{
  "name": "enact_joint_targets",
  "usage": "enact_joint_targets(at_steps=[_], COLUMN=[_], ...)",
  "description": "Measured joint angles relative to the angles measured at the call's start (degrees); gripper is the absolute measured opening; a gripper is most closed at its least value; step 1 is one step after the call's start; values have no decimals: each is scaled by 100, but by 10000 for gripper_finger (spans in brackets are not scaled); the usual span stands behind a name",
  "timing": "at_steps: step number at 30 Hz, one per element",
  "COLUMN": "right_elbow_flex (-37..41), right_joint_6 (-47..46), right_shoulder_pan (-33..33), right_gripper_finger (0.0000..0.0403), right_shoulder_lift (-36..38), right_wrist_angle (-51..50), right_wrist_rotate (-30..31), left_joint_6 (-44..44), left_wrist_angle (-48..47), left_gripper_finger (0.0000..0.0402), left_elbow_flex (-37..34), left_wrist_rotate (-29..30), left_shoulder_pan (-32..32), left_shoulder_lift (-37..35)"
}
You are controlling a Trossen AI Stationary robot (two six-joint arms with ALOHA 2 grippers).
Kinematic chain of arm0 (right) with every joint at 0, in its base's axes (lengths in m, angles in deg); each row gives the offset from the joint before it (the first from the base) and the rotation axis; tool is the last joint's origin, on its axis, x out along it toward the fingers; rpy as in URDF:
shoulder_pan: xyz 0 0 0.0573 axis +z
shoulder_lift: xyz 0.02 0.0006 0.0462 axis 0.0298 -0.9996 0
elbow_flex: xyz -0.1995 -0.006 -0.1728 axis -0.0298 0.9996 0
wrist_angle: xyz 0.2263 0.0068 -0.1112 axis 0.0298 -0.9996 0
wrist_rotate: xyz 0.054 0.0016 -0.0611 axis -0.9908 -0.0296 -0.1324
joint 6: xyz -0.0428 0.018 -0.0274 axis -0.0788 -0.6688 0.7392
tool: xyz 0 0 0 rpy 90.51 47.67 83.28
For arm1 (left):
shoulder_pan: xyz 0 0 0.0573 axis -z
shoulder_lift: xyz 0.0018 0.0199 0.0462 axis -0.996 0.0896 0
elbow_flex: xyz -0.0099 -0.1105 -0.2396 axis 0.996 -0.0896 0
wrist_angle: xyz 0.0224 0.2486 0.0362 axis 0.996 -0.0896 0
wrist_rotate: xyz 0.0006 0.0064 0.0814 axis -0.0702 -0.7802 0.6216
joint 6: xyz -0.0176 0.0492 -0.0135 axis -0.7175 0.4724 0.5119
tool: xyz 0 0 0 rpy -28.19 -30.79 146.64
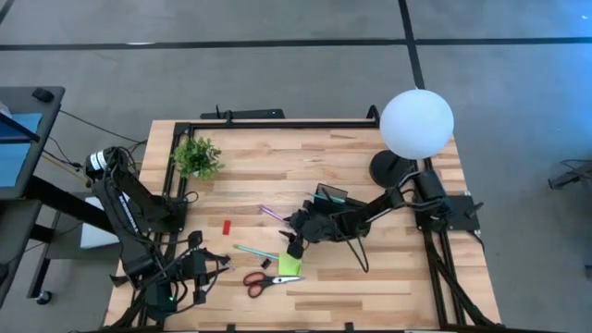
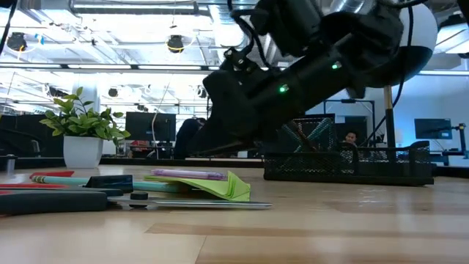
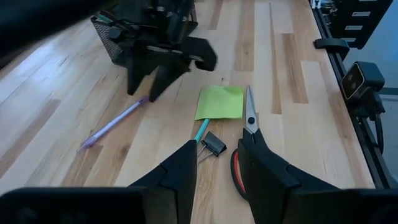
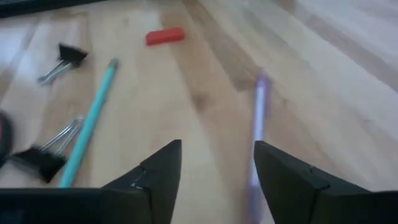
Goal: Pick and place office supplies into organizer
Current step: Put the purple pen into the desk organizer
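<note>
Wooden worktop (image 1: pixel 388 268) carries the black organizer (image 1: pixel 330 198) near its centre. We judge a pick is beginning: the right tool (image 4: pixel 214 168), jaws spread and empty, hovers just beside the purple pen (image 4: pixel 258 118); it must lower and close. The left tool (image 3: pixel 216 163), partly open, waits near the scissors (image 3: pixel 247 134).

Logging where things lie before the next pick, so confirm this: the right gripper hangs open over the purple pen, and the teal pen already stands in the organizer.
Only half right on the teal pen: one lies flat on the table beside the binder clips, as the right wrist view shows, and another is in the organizer. The rest holds: the right gripper hangs open over the purple pen.
</note>
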Motion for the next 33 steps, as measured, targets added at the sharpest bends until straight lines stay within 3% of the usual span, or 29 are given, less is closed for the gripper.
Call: enact_joint_targets(at_steps=[4,8,12,16,20,27,33], right_elbow_flex=[0,2,-127,-247,-250,-245,-256], right_joint_6=[-315,-668,-495,-486,-522,-980,-1037], right_shoulder_pan=[171,266,378,515,622,650,739], right_gripper_finger=[216,210,198,192,193,198,192], right_shoulder_lift=[0,0,0,1,0,0,-136], right_wrist_angle=[-325,-486,-212,-903,-958,-960,-1130], right_wrist_rotate=[898,1363,1303,1405,1682,1211,1287], left_joint_6=[-1,-3,-10,-27,-29,-31,-31], left_wrist_angle=[2,4,4,7,7,7,7], left_gripper_finger=[114,114,114,114,114,114,114], left_elbow_flex=[0,0,0,0,0,0,0], left_wrist_rotate=[-1,-2,-2,-4,-4,-4,-4], left_shoulder_pan=[0,0,0,0,0,0,0], left_shoulder_lift=[0,0,0,0,0,0,0])
